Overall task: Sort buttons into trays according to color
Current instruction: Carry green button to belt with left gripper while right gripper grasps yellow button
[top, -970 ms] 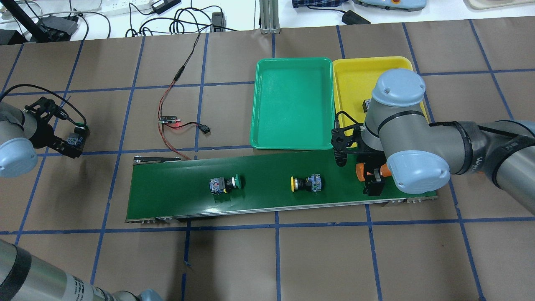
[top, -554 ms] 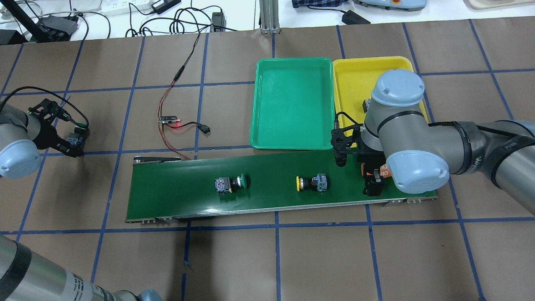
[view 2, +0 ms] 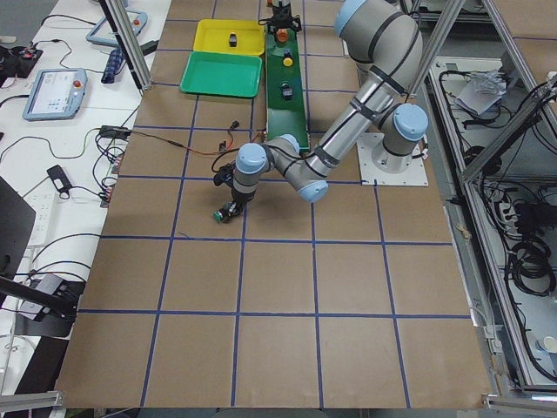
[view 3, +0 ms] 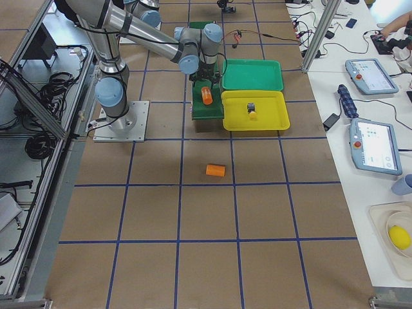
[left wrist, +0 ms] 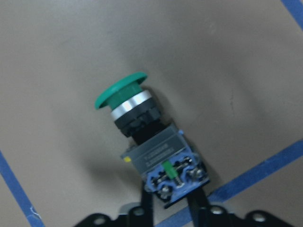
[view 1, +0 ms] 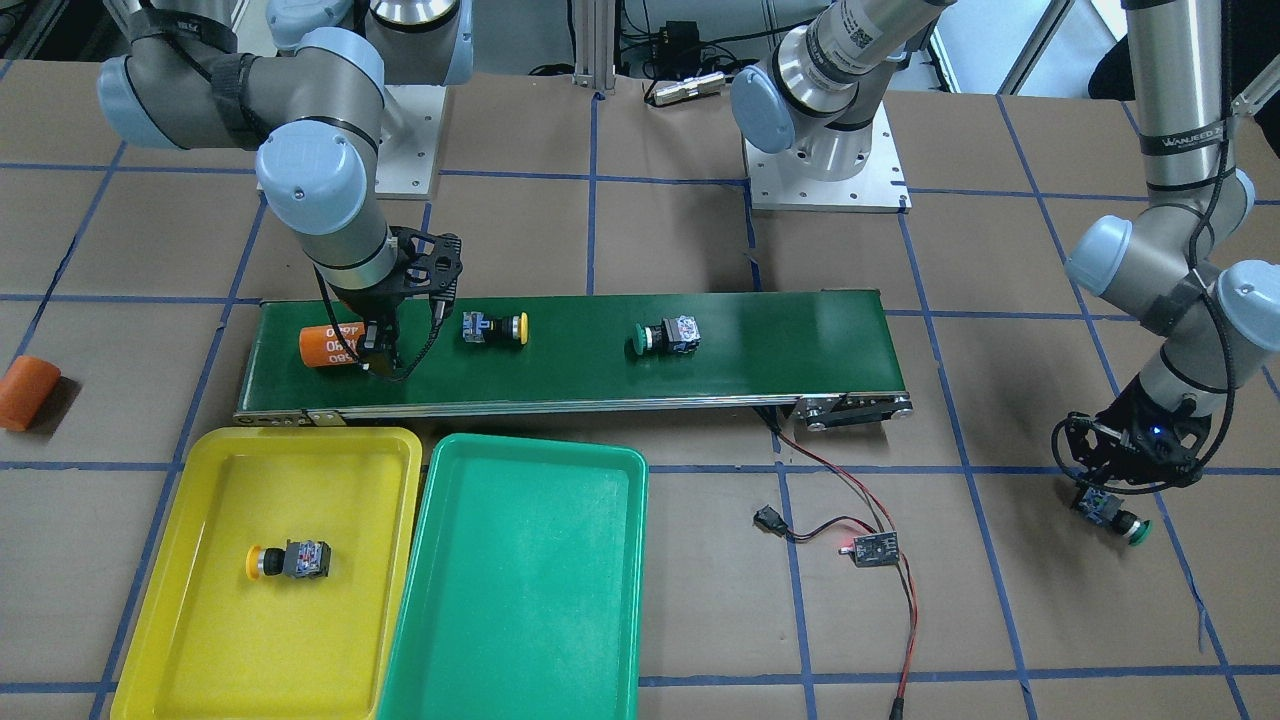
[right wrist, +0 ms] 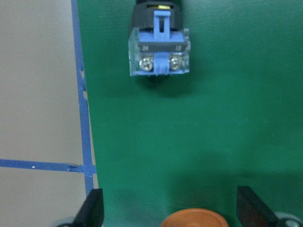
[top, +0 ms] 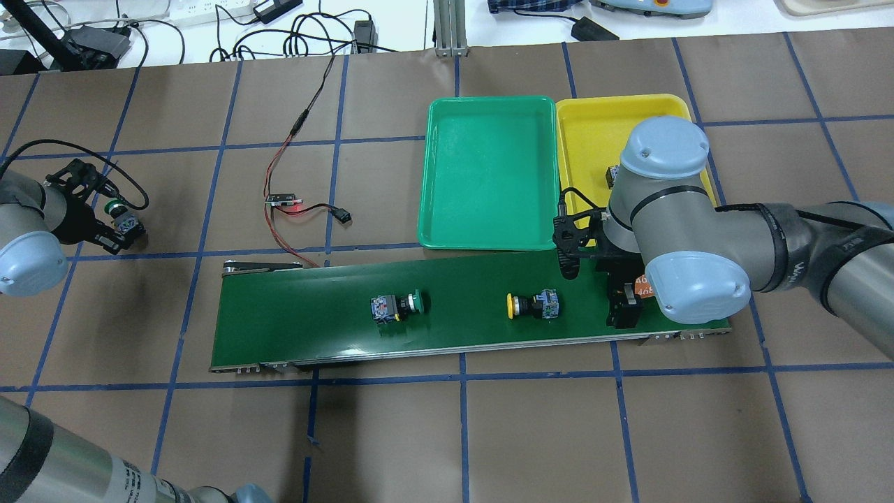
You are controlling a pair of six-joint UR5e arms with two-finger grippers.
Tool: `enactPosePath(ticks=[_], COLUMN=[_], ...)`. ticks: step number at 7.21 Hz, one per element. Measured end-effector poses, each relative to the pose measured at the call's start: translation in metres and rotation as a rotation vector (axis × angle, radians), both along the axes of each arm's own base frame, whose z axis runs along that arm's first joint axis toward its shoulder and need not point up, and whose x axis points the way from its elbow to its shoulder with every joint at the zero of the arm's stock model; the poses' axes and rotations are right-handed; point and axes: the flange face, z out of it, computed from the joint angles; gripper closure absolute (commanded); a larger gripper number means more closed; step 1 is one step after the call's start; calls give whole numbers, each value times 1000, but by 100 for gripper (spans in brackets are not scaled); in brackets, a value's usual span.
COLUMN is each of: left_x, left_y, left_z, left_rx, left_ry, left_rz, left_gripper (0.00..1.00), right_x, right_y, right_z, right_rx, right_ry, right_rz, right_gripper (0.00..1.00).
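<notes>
My left gripper (top: 117, 225) is closing on the switch block of a green button (left wrist: 142, 137) that lies on the brown table, far left of the belt. On the belt lie another green button (top: 398, 306) and a yellow button (top: 531, 305). A second yellow button (view 1: 290, 560) lies in the yellow tray (view 1: 200, 640). The green tray (top: 489, 175) beside it holds nothing. My right gripper (right wrist: 173, 208) is open over the belt's right end. An orange cylinder (right wrist: 191, 218) sits between its fingers, and the yellow button (right wrist: 159, 45) is just ahead.
The dark-green conveyor belt (top: 314, 328) runs across the middle. A red-and-black wire with a small lit board (top: 283, 200) lies behind its left end. A second orange cylinder (view 1: 28, 392) rests on the table beyond the belt's right end.
Both belt buttons and the orange cylinder have travelled right along the belt, the cylinder sliding in under my right wrist. My left gripper has turned and shifted slightly and is closing on the green button.
</notes>
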Motion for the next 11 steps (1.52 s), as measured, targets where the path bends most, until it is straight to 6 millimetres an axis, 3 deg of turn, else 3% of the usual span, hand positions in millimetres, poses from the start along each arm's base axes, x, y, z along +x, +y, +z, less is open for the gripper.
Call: enactPosePath(ticks=[3,4,6,9,11], left_x=[-6,-12,-47,-139,-223], left_y=[0,2,11,34,56], left_z=[18,25,49,91,109], left_rx=[-16,-7,49,141,158], left_ry=[-24,-33,-31,31,22], left_rz=[-35,-103,-397,-811,-1012], left_gripper=[100,100,100,100,100], right_x=[0,0,0,0,0], right_y=[1,1,1,1,1], right_z=[-1,-2,-2,-3,-3], right_rx=[3,4,5,8,9], right_ry=[0,0,1,1,1], right_rz=[-1,-1,-2,-3,-3], right_gripper=[0,0,0,0,0])
